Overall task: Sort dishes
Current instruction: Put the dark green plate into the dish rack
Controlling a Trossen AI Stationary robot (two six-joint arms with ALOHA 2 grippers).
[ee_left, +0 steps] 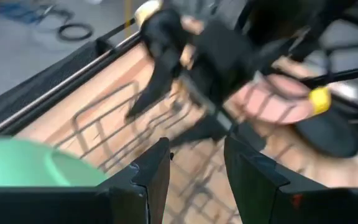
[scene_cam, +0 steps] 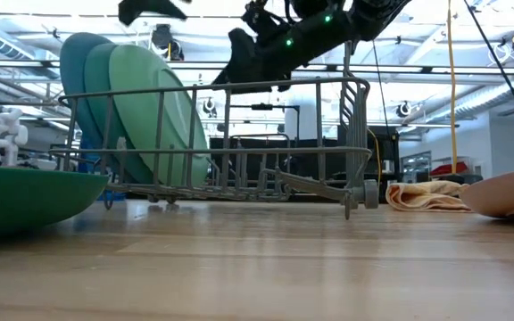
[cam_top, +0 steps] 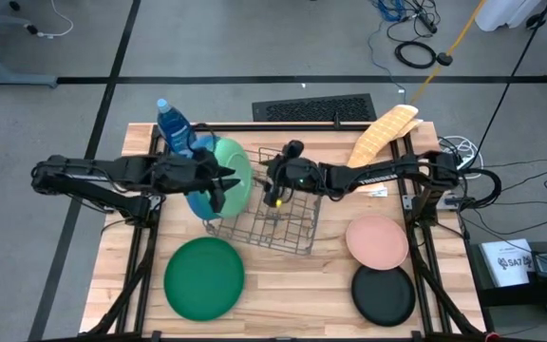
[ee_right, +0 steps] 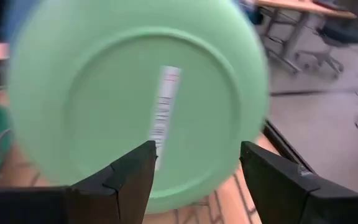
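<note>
Standing upright in the grey wire dish rack near the wooden table's back edge, round light-green plastic plate, teal plate behind, left gripper beside it, right gripper above the rack, both with jaws apart, empty.

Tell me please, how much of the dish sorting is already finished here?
Three plates stand upright in the wire rack: the light green, a teal and a blue one behind it. Nothing is in hand: the left gripper and the right gripper are both open and empty over the rack. The dark green plate, pink plate and black plate lie flat on the table.
</note>
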